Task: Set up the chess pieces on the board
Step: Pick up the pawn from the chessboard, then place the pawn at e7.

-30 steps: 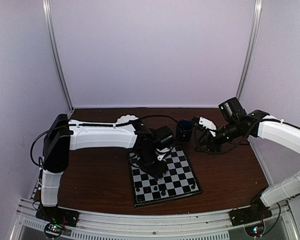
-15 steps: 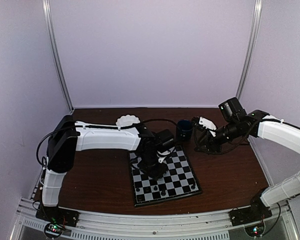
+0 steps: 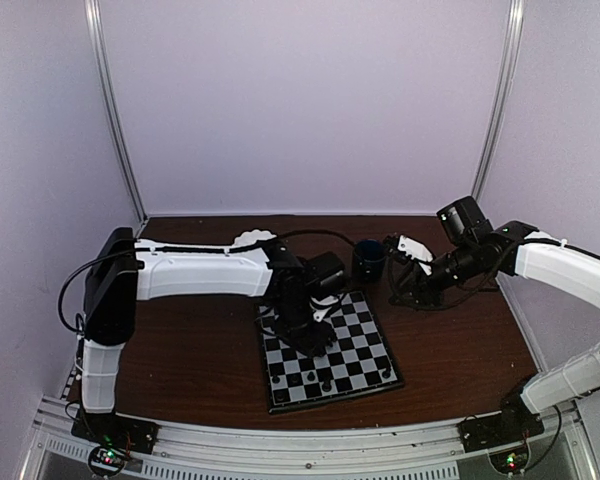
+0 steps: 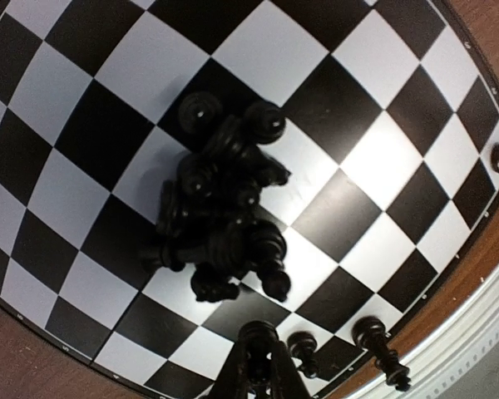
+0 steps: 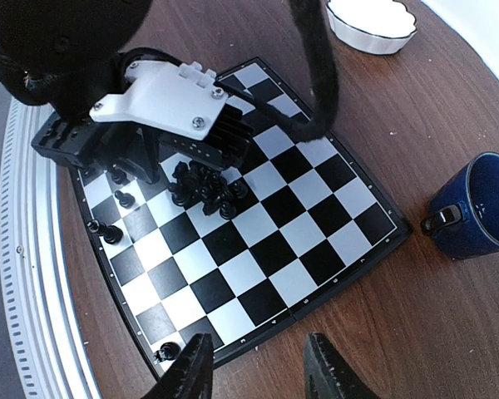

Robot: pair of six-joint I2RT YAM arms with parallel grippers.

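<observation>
The board (image 3: 365, 345) lies at the table's middle, seen close in the left wrist view (image 4: 374, 150) and whole in the right wrist view (image 5: 274, 249). A pile of black chess pieces (image 4: 220, 208) lies tumbled near its middle (image 5: 204, 187). A few pieces stand upright along the near edge (image 4: 378, 349) (image 5: 116, 233). My left gripper (image 4: 258, 370) hovers low over the board's left part (image 3: 305, 335), shut on one black chess piece. My right gripper (image 5: 258, 374) is open and empty, held above the table right of the board (image 3: 398, 292).
A dark blue mug (image 3: 368, 258) stands just behind the board's far right corner (image 5: 478, 208). A white scalloped bowl (image 3: 255, 240) sits behind the board's far left, also in the right wrist view (image 5: 373, 21). The metal rail (image 5: 33, 274) runs along the near edge.
My left arm swayed slightly right and back while its gripper stayed low over the board. The right arm has hardly moved.
</observation>
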